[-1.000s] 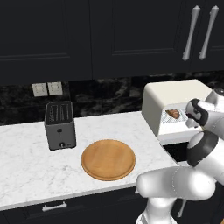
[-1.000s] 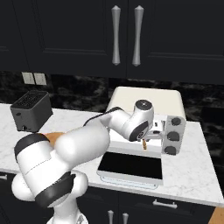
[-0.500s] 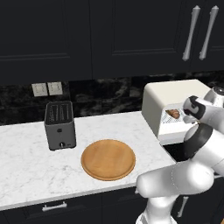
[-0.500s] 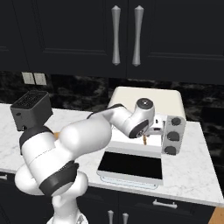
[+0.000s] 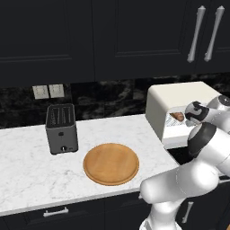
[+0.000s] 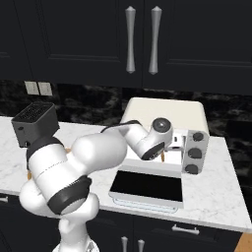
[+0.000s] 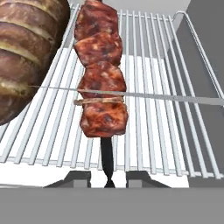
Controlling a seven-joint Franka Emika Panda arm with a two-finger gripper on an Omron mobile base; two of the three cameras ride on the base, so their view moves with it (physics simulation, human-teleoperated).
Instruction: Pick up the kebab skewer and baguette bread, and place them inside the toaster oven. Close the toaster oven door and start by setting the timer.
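Gripper (image 7: 106, 178) is reaching into the toaster oven (image 5: 179, 101) with its fingertips (image 7: 78, 177) open around the stick end of the kebab skewer (image 7: 100, 70) — the dark stick is running straight down between the two tips. The skewer's meat chunks are lying along the wire rack (image 7: 148, 87) inside the oven, pointing away from the hand.

The baguette bread (image 7: 26, 52) is sitting on the same rack just beside the skewer, on the left in the hand view; can't tell whether the two are touching. From the left base view it's showing as a small brown shape (image 5: 179, 116) in the oven opening.

The toaster oven door (image 6: 147, 187) is hanging open, folded down flat in front of the oven, glass facing up. The knobs (image 6: 195, 152) are sitting on the right of the front.

On the marble counter (image 5: 27, 166): round wooden plate (image 5: 111, 163) lying bare, dark slot toaster (image 5: 61, 128) standing behind it to the left — both well apart from the oven.
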